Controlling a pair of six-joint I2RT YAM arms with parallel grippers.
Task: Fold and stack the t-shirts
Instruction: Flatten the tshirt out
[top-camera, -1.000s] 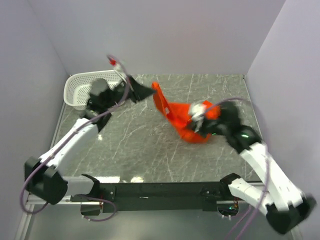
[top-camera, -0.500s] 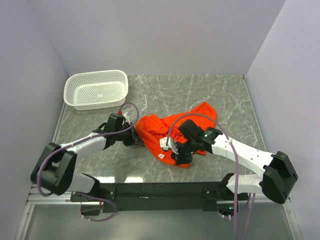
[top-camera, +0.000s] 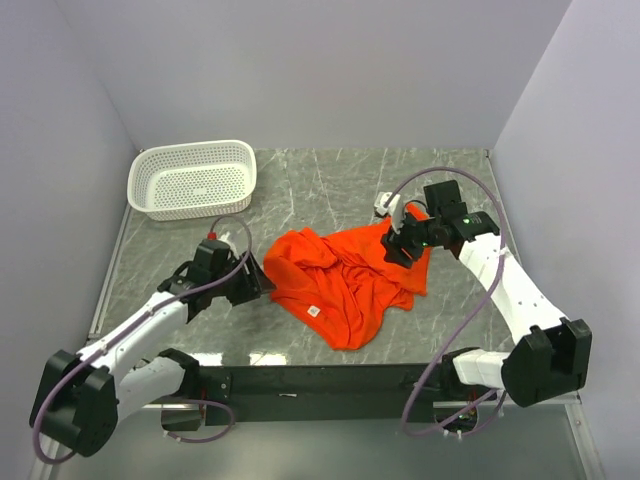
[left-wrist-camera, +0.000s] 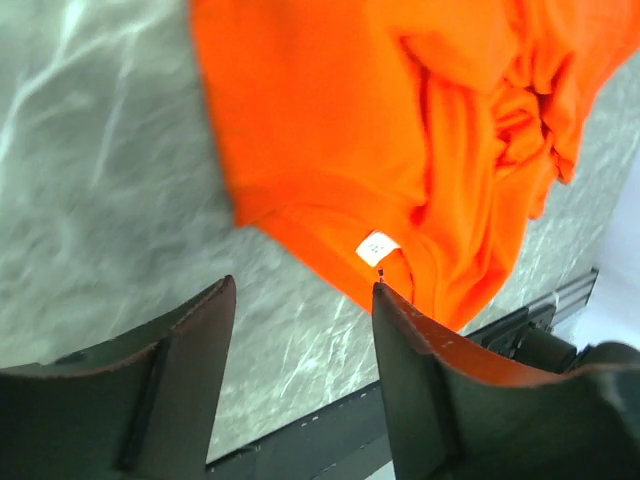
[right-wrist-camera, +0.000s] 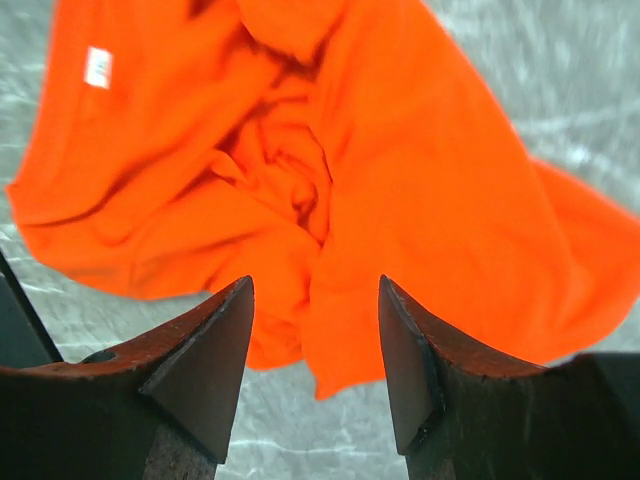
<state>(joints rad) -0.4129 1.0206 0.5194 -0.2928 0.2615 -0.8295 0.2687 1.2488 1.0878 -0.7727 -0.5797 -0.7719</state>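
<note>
- The orange-red t-shirt (top-camera: 345, 280) is seen crumpled and unfolded on the marble tabletop (top-camera: 300, 190), lying between the two grippers. Its white neck label (top-camera: 312, 311) faces up on the side nearer the left gripper.
- The left gripper (top-camera: 258, 284) is held low, just beside the shirt's left edge. Its jaws are spread and nothing is caught between them. In the left wrist view, the label is framed just ahead of the fingertips.
- The right gripper (top-camera: 393, 248) is poised over the shirt's far right corner. Its jaws are likewise parted and empty, with bunched cloth directly below.
- A white perforated basket (top-camera: 190, 178) is seen well beyond the left gripper, at the far left corner and apart from the shirt.
- The spreading-out step is judged to be in hand: no fold has been made and nothing is stacked.
- For the next move, opposite edges would need to be pinched and drawn apart, so that the cloth can be laid flat before folding.
</note>
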